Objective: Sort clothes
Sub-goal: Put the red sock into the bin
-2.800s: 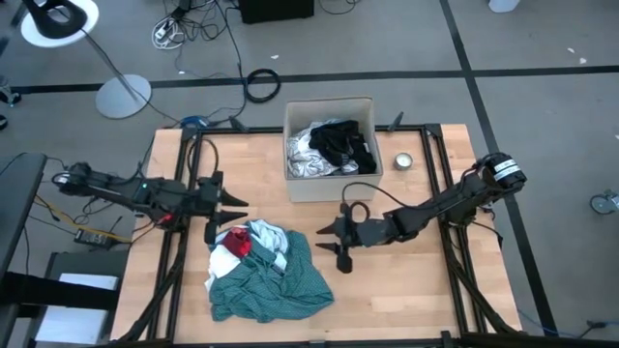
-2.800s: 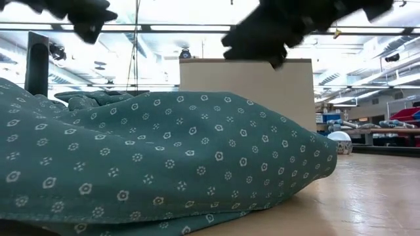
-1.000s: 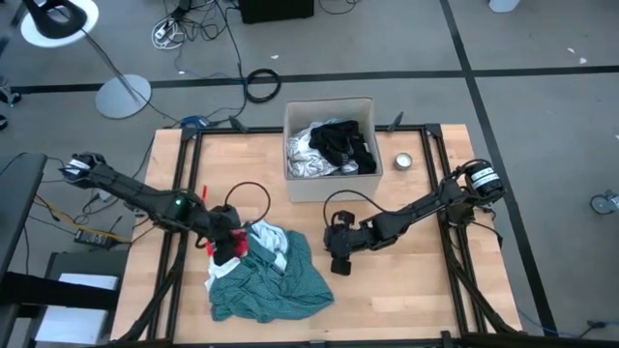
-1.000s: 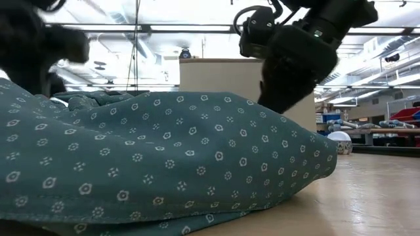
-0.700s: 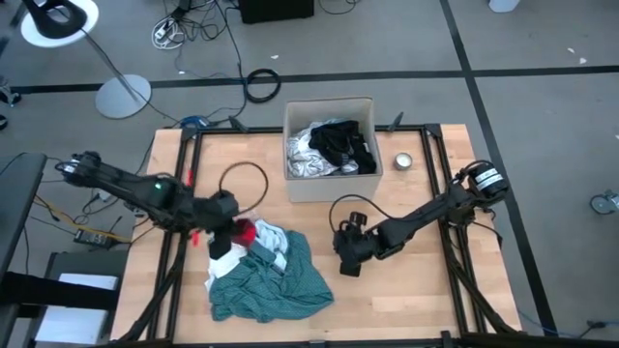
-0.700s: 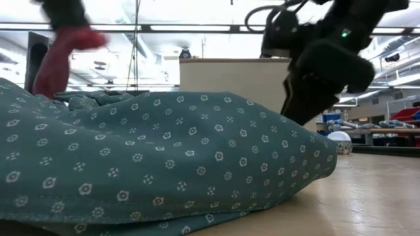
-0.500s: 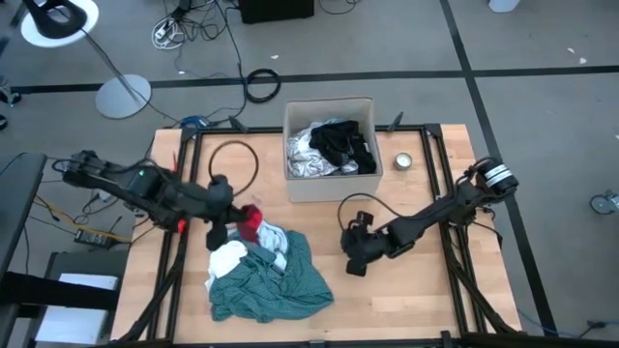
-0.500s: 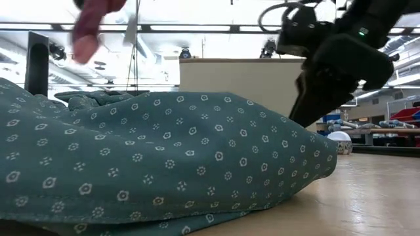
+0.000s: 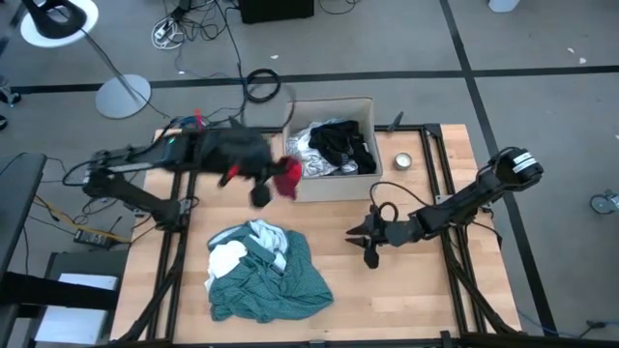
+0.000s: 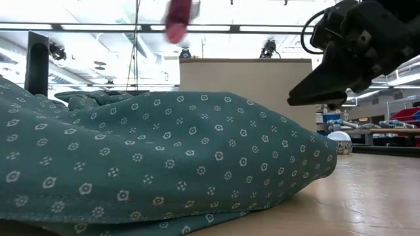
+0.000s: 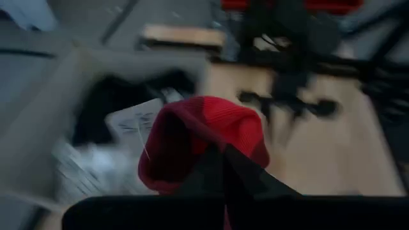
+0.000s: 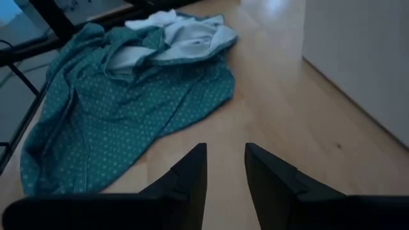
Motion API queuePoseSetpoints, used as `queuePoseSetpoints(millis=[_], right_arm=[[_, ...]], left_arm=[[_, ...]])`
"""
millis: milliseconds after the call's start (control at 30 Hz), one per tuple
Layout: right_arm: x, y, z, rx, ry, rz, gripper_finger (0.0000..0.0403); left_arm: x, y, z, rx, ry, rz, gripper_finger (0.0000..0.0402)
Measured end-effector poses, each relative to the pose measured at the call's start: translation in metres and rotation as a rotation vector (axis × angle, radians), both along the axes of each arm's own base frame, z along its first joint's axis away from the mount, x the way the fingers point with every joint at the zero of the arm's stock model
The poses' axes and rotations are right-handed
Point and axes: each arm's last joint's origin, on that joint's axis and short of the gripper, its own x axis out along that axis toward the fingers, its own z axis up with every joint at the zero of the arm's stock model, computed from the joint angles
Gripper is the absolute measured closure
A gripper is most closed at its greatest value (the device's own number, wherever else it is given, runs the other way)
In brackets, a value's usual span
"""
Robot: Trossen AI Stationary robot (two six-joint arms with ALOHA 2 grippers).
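Note:
My left gripper (image 9: 267, 182) is raised above the table, next to the left wall of the cardboard box (image 9: 329, 184), and is shut on a red piece (image 9: 287, 177). That red piece (image 10: 178, 16) also shows high in the low view. The other clothes lie heaped at the near left: a teal patterned shirt (image 9: 276, 290) under white and light blue pieces (image 9: 253, 242). Black and white pieces (image 9: 331, 147) lie in the box. My right gripper (image 9: 368, 244) hovers low to the right of the heap, open and holding nothing (image 12: 225, 171). My left gripper pinches a bunched part of the red piece (image 11: 208, 150) between its two shut fingers (image 11: 223, 176). The fingers slant downward toward the box. The cloth bulges out past the fingertips and hangs lifted clear of the table and the heap.
A small round metal tin (image 9: 403, 160) sits right of the box. Black frame rails (image 9: 440, 193) run along the table's left and right sides. Bare wood (image 9: 406, 290) lies between the heap and the right rail. Cables and a lamp base lie on the floor beyond the table.
My left gripper has pulled the red piece out of the heap, risen high and swung toward the far edge and the box; the red piece is now lifted clear. My right gripper has drawn back toward the table's right edge, away from the heap.

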Motion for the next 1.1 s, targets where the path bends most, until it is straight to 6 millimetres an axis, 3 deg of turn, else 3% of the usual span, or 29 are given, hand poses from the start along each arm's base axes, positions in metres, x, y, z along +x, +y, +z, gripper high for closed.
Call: queuePoseSetpoints(millis=[167, 267, 367, 567, 700, 833, 933, 1100], right_arm=[[-0.002, -0.002, -0.002, -0.007, -0.025, 0.005, 0.0296], [-0.003, -0.002, -0.004, -0.008, -0.02, 0.007, 0.0296], [-0.004, -0.003, -0.005, -0.009, -0.016, 0.007, 0.0296], [-0.004, -0.003, -0.005, -0.015, -0.014, 0.009, 0.0298], [-0.004, -0.003, -0.005, -0.017, -0.014, 0.009, 0.0297], [-0.004, -0.003, -0.005, -0.017, -0.014, 0.009, 0.0297], [-0.004, -0.003, -0.005, -0.018, -0.013, 0.009, 0.0298], [-0.004, -0.003, -0.005, -0.016, -0.013, 0.009, 0.0298]], left_arm=[[0.047, 0.052, 0.016, 0.033, -0.074, 0.021, 0.0401], [0.071, 0.083, 0.016, 0.019, -0.105, 0.029, 0.0395], [0.093, 0.108, 0.007, 0.019, -0.113, 0.069, 0.0388], [0.124, 0.145, -0.029, -0.043, -0.064, 0.164, 0.0375], [0.129, 0.16, -0.053, -0.082, 0.027, 0.193, 0.0359], [0.126, 0.167, -0.059, -0.159, 0.057, 0.181, 0.0327], [0.118, 0.167, -0.054, -0.189, 0.063, 0.176, 0.0306], [0.097, 0.155, -0.028, -0.134, 0.049, 0.137, 0.0294]])
